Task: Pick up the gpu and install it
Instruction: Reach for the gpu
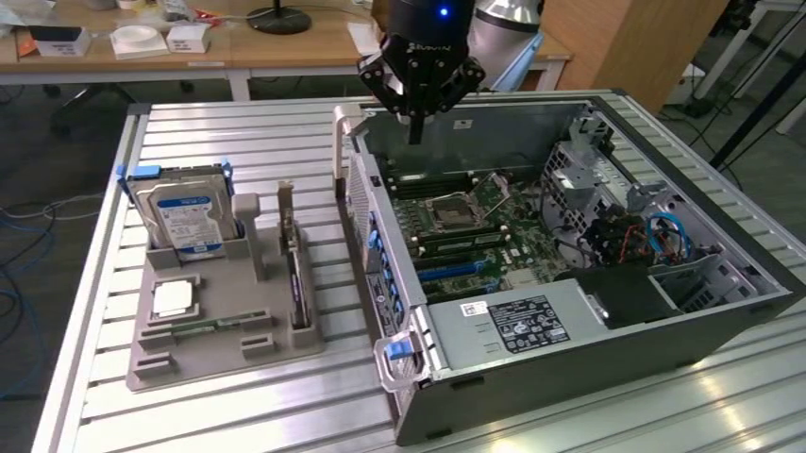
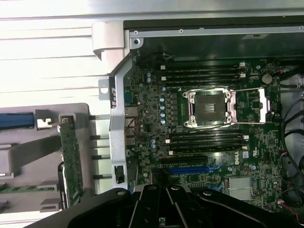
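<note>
the gpu (image 1: 297, 283) stands up on its edge in the gray tray (image 1: 214, 354), just beside the open computer case (image 1: 605, 368) on the desk (image 1: 214, 132). the jaws hang over the case near its rim, clenched tight with nothing in them, well apart from the gpu.

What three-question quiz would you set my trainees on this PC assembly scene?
1. True or false: the gpu is already seated on the motherboard.
2. The gripper hangs over: A the hard drive, B the open computer case, C the wooden desk.
3. Are the jaws open or shut?

Key
1. False: it stands on edge in the gray tray, outside the case.
2. B.
3. Shut, with nothing between them.
</note>
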Tool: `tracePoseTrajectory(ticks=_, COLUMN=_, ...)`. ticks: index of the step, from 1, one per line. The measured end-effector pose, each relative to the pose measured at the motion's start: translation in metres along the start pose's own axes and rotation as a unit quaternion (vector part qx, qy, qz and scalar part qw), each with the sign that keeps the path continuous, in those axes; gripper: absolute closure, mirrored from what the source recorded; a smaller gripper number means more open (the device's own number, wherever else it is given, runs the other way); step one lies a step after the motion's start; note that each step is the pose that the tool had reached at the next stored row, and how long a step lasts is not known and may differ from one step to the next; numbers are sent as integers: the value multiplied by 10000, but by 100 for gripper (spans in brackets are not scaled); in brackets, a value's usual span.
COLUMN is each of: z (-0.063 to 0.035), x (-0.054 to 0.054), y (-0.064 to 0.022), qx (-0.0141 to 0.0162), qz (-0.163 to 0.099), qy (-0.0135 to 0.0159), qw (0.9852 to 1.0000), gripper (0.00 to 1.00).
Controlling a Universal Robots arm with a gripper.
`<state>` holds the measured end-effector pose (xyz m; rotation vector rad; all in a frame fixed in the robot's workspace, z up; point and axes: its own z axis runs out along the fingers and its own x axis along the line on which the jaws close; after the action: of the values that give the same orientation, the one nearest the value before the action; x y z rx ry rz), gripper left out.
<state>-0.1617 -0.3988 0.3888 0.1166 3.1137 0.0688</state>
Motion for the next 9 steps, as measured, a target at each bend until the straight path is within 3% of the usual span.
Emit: tracePoseTrajectory(ticks=9, z=3, x=44, y=-4, qx=0, qz=-1, qy=0, qw=10000, gripper=90)
